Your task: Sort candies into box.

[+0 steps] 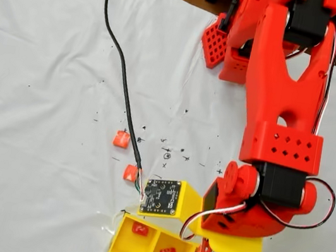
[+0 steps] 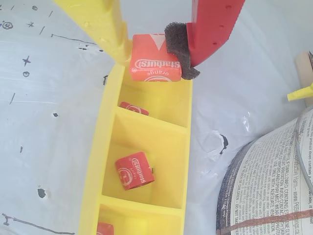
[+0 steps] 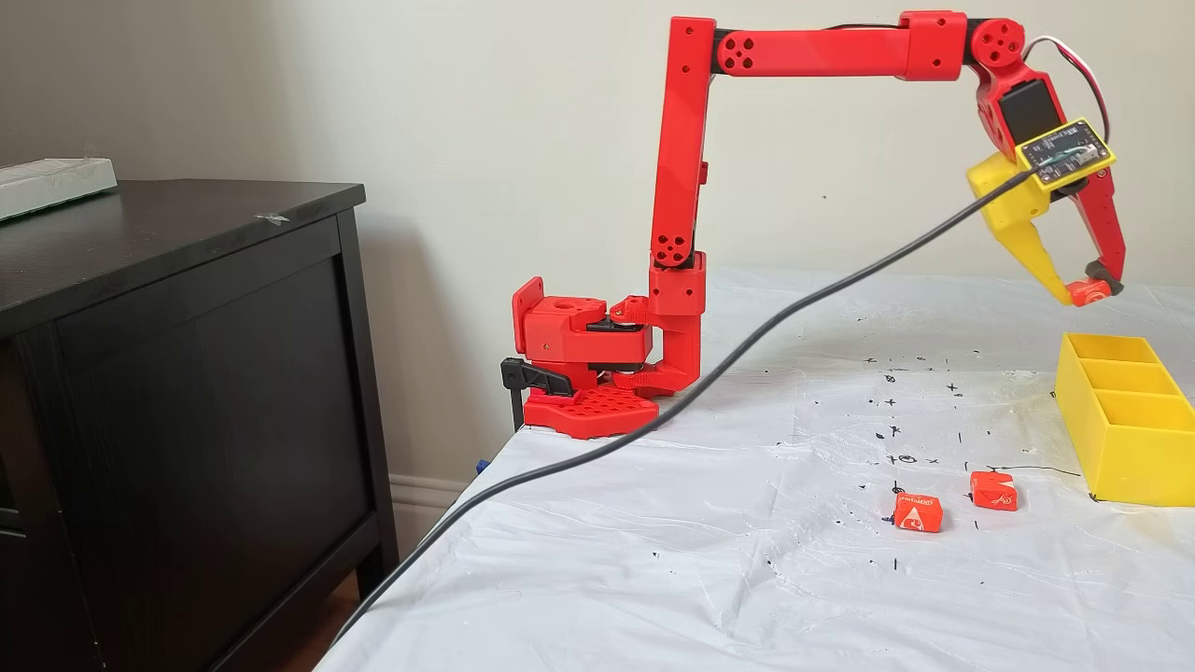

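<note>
Currently the two-finger gripper, one yellow plastic finger and one red finger with a dark foam pad, is clenched on a square orange Starburst-wrapped candy, held in the air above the far end of the long yellow plastic three-compartment box in the wrist view. In a fixed view the held candy hangs clear of the box, above its far compartment. Box contents in the wrist view: one wrapped candy partly hidden in the far compartment, one lying flat in the middle compartment, and a third cut off at the frame's bottom edge in the near compartment. Two more orange-red candies lie loose on the white plastic table cover, side by side but apart, left of the box: one further left, the other nearer the box. A black cable runs from the small circuit board on the gripper down across the cover and off the table's near-left edge. The red arm's base is clamped at the table's left edge, beside a dark wooden cabinet.
</note>
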### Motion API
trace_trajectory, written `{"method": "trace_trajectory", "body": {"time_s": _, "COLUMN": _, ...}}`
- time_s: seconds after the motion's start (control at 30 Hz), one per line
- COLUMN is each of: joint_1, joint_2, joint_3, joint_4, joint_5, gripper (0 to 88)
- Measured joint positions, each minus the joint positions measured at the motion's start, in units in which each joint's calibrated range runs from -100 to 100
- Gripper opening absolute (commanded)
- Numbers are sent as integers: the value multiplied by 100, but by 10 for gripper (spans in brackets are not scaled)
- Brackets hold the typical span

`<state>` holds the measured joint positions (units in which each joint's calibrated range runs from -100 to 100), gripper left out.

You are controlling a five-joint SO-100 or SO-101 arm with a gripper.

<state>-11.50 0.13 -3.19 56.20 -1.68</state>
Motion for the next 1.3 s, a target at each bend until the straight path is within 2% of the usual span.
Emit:
{"method": "trace_trajectory", "body": {"time_s": 0.8, "joint_1": -276, "joint_2": 535, "joint_3": -289, "joint_4": -338, "joint_5": -34, "gripper": 4}}
{"method": "trace_trajectory", "body": {"time_s": 0.87, "joint_1": -276, "joint_2": 535, "joint_3": -289, "joint_4": -338, "joint_5": -34, "gripper": 72}}
{"method": "trace_trajectory", "body": {"time_s": 1.03, "joint_1": -276, "joint_2": 645, "joint_3": -289, "joint_4": -338, "joint_5": 29, "gripper": 323}}
{"method": "trace_trajectory", "body": {"time_s": 1.13, "joint_1": -276, "joint_2": 679, "joint_3": -289, "joint_4": -338, "joint_5": 68, "gripper": 389}}
{"method": "trace_trajectory", "body": {"time_s": 1.3, "joint_1": -276, "joint_2": 679, "joint_3": -289, "joint_4": -338, "joint_5": 68, "gripper": 406}}
